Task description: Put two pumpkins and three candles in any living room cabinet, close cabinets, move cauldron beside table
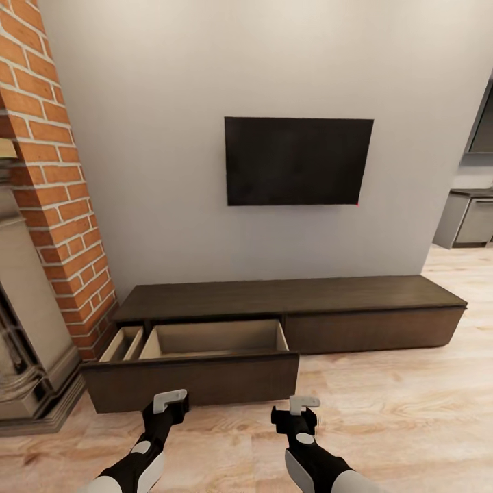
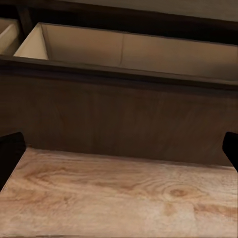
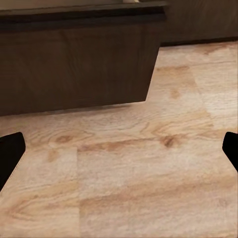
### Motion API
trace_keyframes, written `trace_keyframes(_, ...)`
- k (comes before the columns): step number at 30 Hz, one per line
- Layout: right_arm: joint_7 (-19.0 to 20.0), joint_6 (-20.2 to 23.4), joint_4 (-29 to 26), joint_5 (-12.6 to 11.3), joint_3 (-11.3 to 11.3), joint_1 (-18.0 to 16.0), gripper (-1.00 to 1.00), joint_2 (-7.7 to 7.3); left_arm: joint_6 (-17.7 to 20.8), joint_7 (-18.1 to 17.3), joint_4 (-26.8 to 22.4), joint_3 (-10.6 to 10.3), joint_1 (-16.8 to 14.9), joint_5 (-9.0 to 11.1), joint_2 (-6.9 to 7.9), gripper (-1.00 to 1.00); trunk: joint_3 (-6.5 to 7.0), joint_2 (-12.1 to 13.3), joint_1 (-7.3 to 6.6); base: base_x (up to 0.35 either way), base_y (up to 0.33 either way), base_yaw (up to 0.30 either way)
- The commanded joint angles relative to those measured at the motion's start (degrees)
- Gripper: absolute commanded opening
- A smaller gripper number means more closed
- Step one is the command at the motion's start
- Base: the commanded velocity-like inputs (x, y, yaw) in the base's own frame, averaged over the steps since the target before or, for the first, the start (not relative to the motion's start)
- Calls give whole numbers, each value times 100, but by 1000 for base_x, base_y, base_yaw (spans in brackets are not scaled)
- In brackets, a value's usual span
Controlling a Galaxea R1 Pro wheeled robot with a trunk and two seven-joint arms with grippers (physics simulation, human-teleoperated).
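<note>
At the far left of the head view a brick column (image 1: 58, 192) is seen, with a grey fireplace surround (image 1: 27, 329) beside it. Against the pale wall (image 1: 137, 137) the cabinet (image 1: 287, 298) is set on the wood floor (image 1: 411, 424), long, low and dark brown. Its left-hand drawer (image 1: 198, 363) is drawn out towards the robot, and its pale interior is seen to be bare as far as it is visible; in the left wrist view the same drawer is viewed over its dark front panel (image 2: 119, 114). A narrower open compartment (image 1: 123, 342) is seen just beside it on the left. The right-hand front (image 1: 370, 330) is shut. A dark screen (image 1: 298, 161) is mounted on the wall above.

The left gripper (image 1: 168, 404) is held low before the drawer front, with its jaws spread wide and nothing between them. The right gripper (image 1: 298, 409) is held near the drawer's right corner, likewise spread wide and empty.

No pumpkin, candle or cauldron can be pointed to here. It is judged that the task is at an early stage: a cabinet is opened and ready, while all five items are yet to be fetched and stowed, the drawer is yet to be closed, and the cauldron is yet to be placed by a table.
</note>
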Motion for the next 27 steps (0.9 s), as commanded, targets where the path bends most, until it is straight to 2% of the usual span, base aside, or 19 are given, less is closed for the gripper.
trace_keyframes(1,-26,-26,2,-60,50,-4,100,-2,-19,40,6,-49,-6,25,0,100,-24,-44,22,0,0,277)
trace_keyframes(8,-26,-26,2,-58,50,-4,100,-3,-19,40,7,-49,-5,19,0,100,-150,-325,176,0,0,217)
trace_keyframes(19,-26,-59,-33,-70,28,-4,100,-39,-32,34,7,-59,-1,-22,28,100,-347,-766,417,0,0,24)
trace_keyframes(23,-12,-459,-106,-87,16,73,100,-67,-49,32,2,-68,0,-32,49,100,-419,-927,505,0,0,1)
trace_keyframes(27,373,-742,-462,-110,-7,273,100,-101,-174,31,11,-103,0,-42,53,100,-491,-1087,593,0,0,0)
